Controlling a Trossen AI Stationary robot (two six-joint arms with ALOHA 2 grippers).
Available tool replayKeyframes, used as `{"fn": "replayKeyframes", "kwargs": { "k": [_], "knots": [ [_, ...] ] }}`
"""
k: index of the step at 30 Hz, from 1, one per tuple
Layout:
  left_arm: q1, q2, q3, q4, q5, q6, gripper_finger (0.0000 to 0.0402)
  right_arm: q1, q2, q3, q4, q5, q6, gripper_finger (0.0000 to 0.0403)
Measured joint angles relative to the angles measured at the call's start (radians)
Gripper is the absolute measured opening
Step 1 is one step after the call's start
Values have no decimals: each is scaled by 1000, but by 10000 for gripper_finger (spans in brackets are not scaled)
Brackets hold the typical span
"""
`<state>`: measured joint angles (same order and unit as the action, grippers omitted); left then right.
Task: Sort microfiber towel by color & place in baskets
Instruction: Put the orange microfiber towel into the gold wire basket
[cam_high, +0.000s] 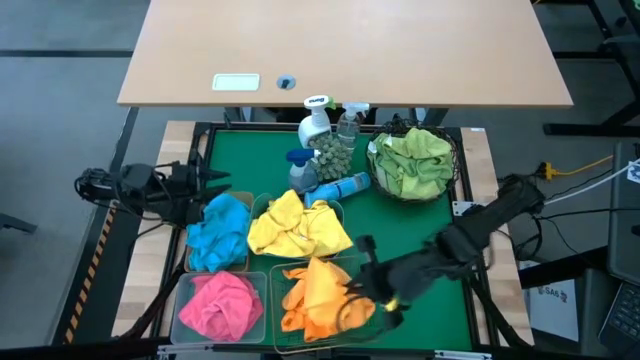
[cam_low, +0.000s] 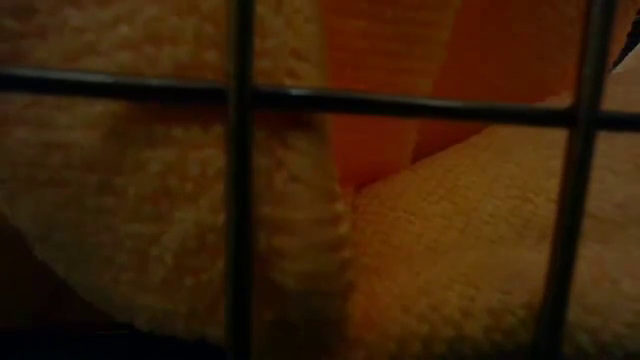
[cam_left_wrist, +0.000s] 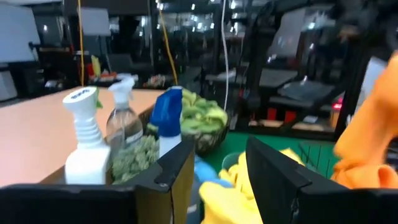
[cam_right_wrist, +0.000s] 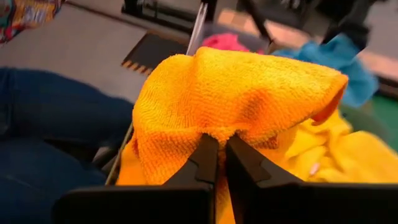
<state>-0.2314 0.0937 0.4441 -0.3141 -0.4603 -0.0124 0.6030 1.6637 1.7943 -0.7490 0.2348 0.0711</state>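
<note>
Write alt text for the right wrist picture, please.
The right gripper, shut, pinches a fold of an orange towel. Yellow, blue and pink towels show behind it.

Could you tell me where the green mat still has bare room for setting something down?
Bare green mat lies between the round black basket of green towels, the spray bottles and the right gripper. The left half is crowded with filled baskets.

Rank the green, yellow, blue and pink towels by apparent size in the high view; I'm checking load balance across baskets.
1. yellow towel
2. green towel
3. pink towel and blue towel: too alike to rank.
</note>
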Motion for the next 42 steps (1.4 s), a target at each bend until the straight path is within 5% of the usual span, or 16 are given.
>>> {"fn": "replayKeyframes", "kwargs": {
  "k": [15, 22, 32, 42],
  "knots": [
    [0, -63, -268, 231, 17, 52, 140, -181, 178, 0, -67, -375, 2, 17],
    [0, -63, -361, 330, 33, 52, 140, -192, 231, 0, -72, -393, 2, 17],
    [73, -63, -431, 441, 187, 105, 140, -198, 239, 0, -67, -399, 2, 21],
    [249, -62, -437, 437, 330, 113, 140, -197, 238, 0, -77, -375, 4, 153]
  ]
}}
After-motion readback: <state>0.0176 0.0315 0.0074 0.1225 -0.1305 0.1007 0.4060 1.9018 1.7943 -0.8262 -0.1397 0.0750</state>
